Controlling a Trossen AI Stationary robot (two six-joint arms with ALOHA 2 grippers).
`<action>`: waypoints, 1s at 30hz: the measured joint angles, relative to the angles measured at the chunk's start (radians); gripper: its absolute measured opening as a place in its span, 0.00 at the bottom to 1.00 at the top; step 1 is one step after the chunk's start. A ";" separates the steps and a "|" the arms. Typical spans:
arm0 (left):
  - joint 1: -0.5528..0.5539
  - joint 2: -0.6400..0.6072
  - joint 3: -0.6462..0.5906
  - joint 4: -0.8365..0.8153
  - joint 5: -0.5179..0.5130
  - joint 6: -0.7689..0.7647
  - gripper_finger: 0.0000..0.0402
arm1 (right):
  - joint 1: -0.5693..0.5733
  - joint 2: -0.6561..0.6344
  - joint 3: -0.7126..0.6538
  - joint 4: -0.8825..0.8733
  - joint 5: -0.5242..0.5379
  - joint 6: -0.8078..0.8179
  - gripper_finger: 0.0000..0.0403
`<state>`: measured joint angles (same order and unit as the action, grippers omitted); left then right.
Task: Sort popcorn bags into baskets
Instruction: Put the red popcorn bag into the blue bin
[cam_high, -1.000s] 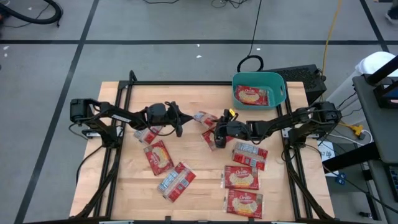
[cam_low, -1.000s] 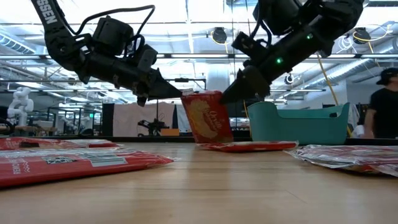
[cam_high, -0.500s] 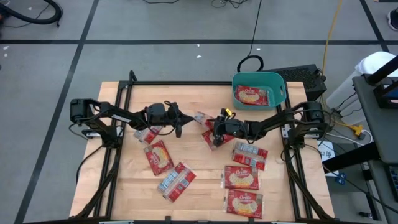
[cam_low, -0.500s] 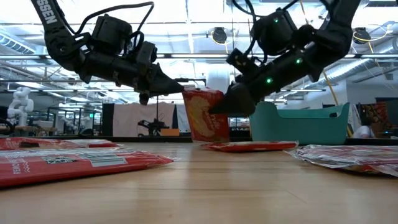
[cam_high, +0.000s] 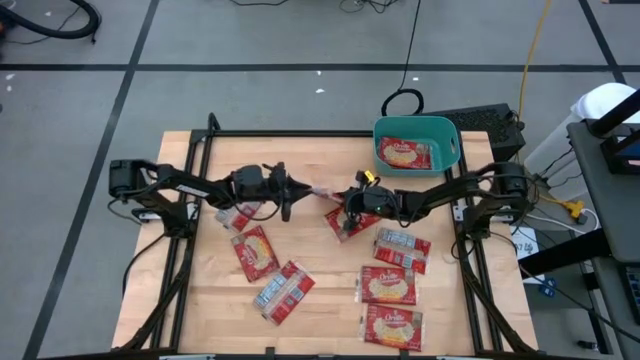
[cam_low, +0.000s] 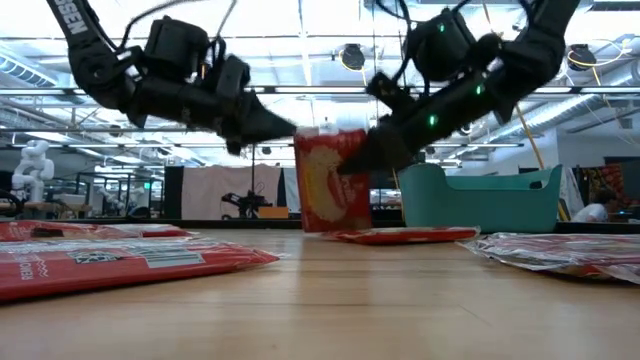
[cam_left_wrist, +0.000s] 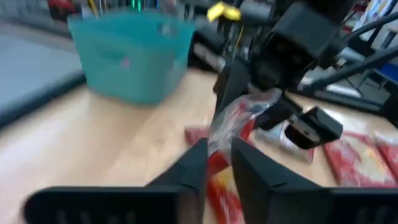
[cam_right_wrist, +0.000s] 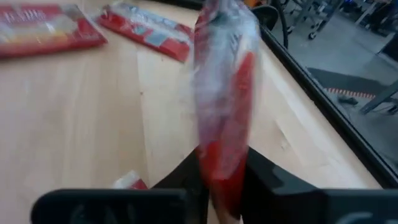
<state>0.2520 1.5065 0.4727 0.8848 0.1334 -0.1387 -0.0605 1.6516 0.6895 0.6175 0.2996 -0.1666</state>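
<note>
Red popcorn bag (cam_low: 330, 180) stands upright, pinched by the right gripper

Dark jointed arms, white lettering

White capitals "SSEN" stand on my left arm (cam_low: 78, 30) in the low view. Most lettering on the popcorn bags (cam_high: 387, 286) is too small to read; I read nothing else but "Orville".
</note>
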 joint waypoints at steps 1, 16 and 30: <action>0.000 -0.018 0.004 0.001 -0.004 0.019 0.26 | 0.000 -0.025 0.011 -0.043 -0.007 0.014 0.13; -0.160 -0.136 0.228 -0.438 -0.168 0.206 0.72 | -0.029 -0.112 0.239 -0.558 -0.257 0.199 0.09; -0.123 -0.119 0.258 -0.606 -0.065 0.245 0.56 | -0.027 -0.112 0.244 -0.558 -0.305 0.147 0.09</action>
<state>0.1289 1.3880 0.7303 0.2793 0.0680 0.1059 -0.0879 1.5394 0.9337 0.0595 -0.0055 -0.0197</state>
